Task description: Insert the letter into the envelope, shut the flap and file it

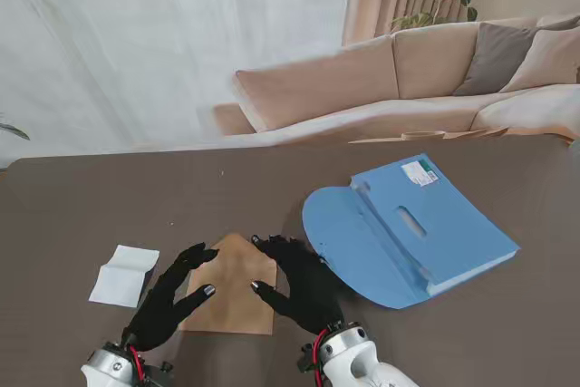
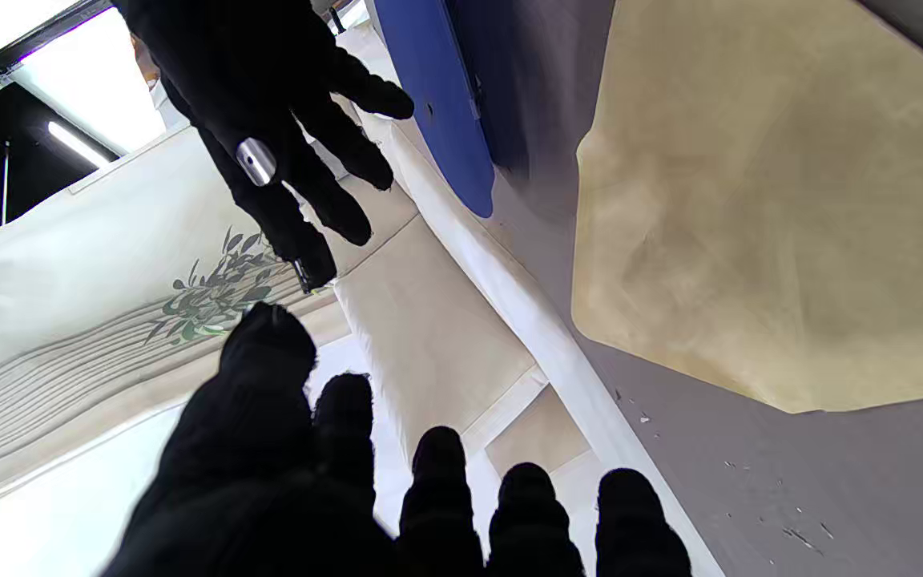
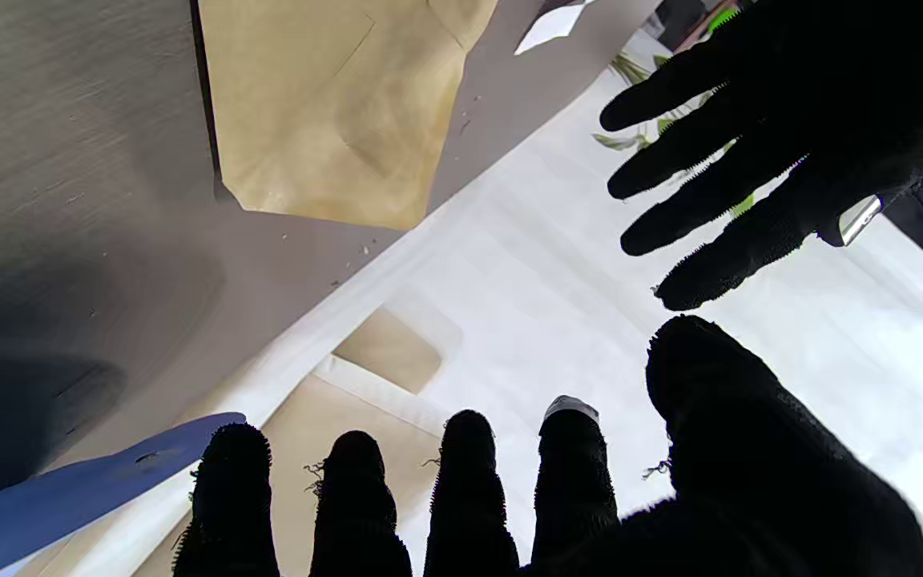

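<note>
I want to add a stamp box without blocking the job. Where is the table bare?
The whole far-left stretch beyond the white letter and envelope is bare, as is the near-right corner beside the blue folder. It is crowded around the envelope, flanked by the left hand and right hand.

What I Could Not See

My right hand (image 1: 304, 285) covered the right edge of the envelope (image 1: 233, 287), my left hand (image 1: 172, 296) its left corner. Both my wrists ran off the stand view's near edge. The label (image 1: 420, 172) on the blue folder (image 1: 408, 228) was too small to read.
</note>
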Action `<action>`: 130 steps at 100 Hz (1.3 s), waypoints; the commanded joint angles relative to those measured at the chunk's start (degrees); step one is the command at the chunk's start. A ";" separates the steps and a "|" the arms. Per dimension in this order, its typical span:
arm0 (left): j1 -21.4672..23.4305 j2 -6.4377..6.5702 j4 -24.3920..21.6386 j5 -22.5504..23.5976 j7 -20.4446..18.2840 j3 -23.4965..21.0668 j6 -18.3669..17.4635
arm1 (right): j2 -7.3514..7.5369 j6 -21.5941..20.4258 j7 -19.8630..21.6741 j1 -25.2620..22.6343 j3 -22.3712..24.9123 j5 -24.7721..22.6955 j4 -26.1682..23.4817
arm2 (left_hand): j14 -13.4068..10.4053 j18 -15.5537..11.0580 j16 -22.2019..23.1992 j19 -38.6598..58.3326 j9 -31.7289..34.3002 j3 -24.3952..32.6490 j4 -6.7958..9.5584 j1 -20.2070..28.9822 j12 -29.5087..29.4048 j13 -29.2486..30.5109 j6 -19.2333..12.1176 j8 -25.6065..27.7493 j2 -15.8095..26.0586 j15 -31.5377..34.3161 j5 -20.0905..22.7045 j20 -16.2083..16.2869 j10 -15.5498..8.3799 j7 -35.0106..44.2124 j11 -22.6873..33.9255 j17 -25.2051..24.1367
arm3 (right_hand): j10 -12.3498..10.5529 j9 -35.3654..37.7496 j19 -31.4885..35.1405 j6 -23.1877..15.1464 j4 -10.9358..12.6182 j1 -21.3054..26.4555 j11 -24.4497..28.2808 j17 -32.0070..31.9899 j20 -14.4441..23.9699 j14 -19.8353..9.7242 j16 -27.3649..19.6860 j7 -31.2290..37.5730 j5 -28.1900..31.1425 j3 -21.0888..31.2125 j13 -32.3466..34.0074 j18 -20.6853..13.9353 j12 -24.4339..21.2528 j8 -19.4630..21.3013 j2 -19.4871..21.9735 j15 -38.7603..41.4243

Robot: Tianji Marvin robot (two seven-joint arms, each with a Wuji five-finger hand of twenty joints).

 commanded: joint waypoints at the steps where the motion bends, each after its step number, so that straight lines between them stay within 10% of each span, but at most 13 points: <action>1: 0.58 -0.21 -0.29 0.01 -1.03 0.07 0.01 | -0.16 0.18 0.55 -0.61 -0.15 -0.16 -0.36 | -1.94 -1.83 -1.30 -0.89 -1.65 -1.27 0.07 0.83 -0.58 -0.14 -2.53 -0.46 2.22 -0.60 -1.25 -1.25 -2.22 -0.03 -1.02 0.19 | -1.70 -1.51 -1.10 -1.66 -0.72 -0.97 -0.84 -0.74 -0.25 -2.97 -1.03 -1.09 -1.89 -1.00 -1.31 -2.35 -0.30 -0.88 0.83 -0.62; 74: 0.88 -0.03 -0.70 0.88 -1.66 -0.59 0.51 | -0.26 0.65 -0.52 -1.25 -0.08 -0.99 -1.26 | -1.34 -1.41 -0.55 0.00 -0.90 -0.75 0.48 3.04 1.09 -0.11 -1.38 -0.21 0.78 -0.15 -1.26 -0.59 -1.41 0.46 1.13 0.05 | -1.46 -1.10 -0.72 -1.16 0.09 1.61 0.82 0.12 0.62 -3.95 -0.81 -0.10 -0.78 -0.24 -0.02 -3.17 0.54 -0.43 0.50 -0.33; 94: 0.82 -0.12 -1.00 0.43 -1.60 -0.60 1.59 | -0.64 -0.25 -2.70 -0.46 -0.45 -1.57 -0.14 | -1.25 -1.44 -0.09 0.32 -0.86 -0.51 0.53 3.19 1.58 -0.18 -1.46 -0.13 0.58 -0.01 -1.26 -0.13 -1.33 0.61 1.73 -0.06 | 0.55 2.53 9.28 1.98 7.95 5.07 9.16 7.88 7.81 -2.90 2.10 6.64 2.23 7.48 6.62 -2.03 4.14 1.10 -4.03 5.23; 113: 1.34 -0.13 -1.31 -0.29 -1.80 -1.52 0.02 | 0.04 3.07 0.93 2.69 -1.07 -3.59 -1.31 | -1.08 -1.36 0.26 0.52 -0.72 -0.36 0.52 3.16 1.84 -0.18 -1.39 -0.08 0.53 0.08 -1.22 0.24 -1.13 0.70 2.04 -0.13 | 5.72 9.49 27.84 10.82 0.02 -0.47 18.47 14.14 16.47 2.57 10.78 10.38 10.45 15.28 13.09 0.02 8.99 2.37 -8.60 19.57; 130: 1.39 -0.20 -1.06 -2.03 -2.34 -2.77 -1.21 | 0.60 7.86 7.01 9.17 -2.77 -4.29 -0.35 | -1.03 -1.32 0.51 0.61 -0.71 -0.21 0.52 3.14 1.96 -0.19 -1.40 -0.08 0.50 0.11 -1.17 0.50 -1.04 0.70 2.23 -0.18 | 8.54 13.86 37.55 13.09 -2.21 -1.67 22.02 17.77 19.67 4.82 14.71 9.71 16.55 15.77 16.76 0.61 12.37 3.89 -10.33 26.63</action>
